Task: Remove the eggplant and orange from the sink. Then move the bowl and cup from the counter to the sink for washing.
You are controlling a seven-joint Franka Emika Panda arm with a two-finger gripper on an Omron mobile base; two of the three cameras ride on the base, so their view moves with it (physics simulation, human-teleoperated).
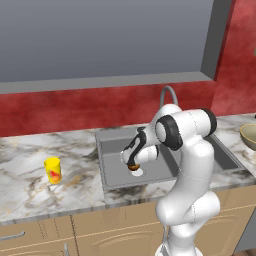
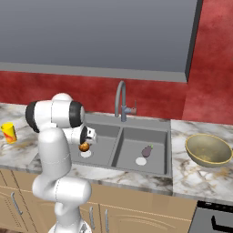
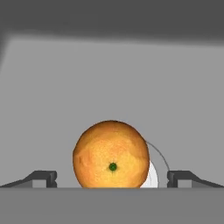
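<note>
The two-finger dark-tipped gripper (image 3: 112,179) stands with its jaws wide apart on either side of the small round orange (image 3: 111,154), gripping nothing; one dark fingertip (image 3: 43,178) sits clear of the fruit's skin. The orange rests just beside the white round drain (image 3: 151,175) in one basin of the grey rectangular two-basin sink (image 2: 166,132). In the other basin a small dark purple eggplant (image 2: 146,151) lies beside its own drain. Farther out on the marble counter (image 1: 30,170), the bright yellow cylindrical cup (image 1: 53,170) stands on one side of the sink and the wide tan-yellow bowl (image 2: 208,149) on the other.
</note>
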